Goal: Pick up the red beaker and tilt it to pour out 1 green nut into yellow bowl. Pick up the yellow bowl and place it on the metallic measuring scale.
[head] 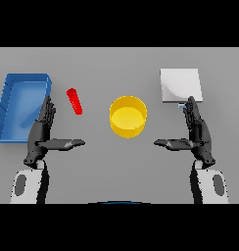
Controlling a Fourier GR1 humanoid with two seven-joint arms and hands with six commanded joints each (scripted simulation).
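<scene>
Grey tabletop [92, 63] fills the whole view, plain and evenly lit. Nearest the lower edge, the two arms rise side by side. The left hand [43, 132] stands on the left with its fingers straight and pointing away, and its thumb stretched sideways toward the middle; it holds nothing. The right hand [197, 132] mirrors it on the right, fingers straight, thumb reaching inward, also holding nothing.

Between the hands and a little farther off sits the yellow bowl [128, 116], upright, with its round opening facing up. To its left, just beyond the left thumb, the red beaker [74, 101] looks slanted, its top end farther away and to the left; whether anything is inside it cannot be told. It lies near the left hand's fingertips without touching them.

Farther back on the left rests a blue tray [13, 105], its near corner just beside the left hand. On the far right lies the metallic measuring scale [180, 84], a pale square plate, just beyond the right hand's fingertips.
</scene>
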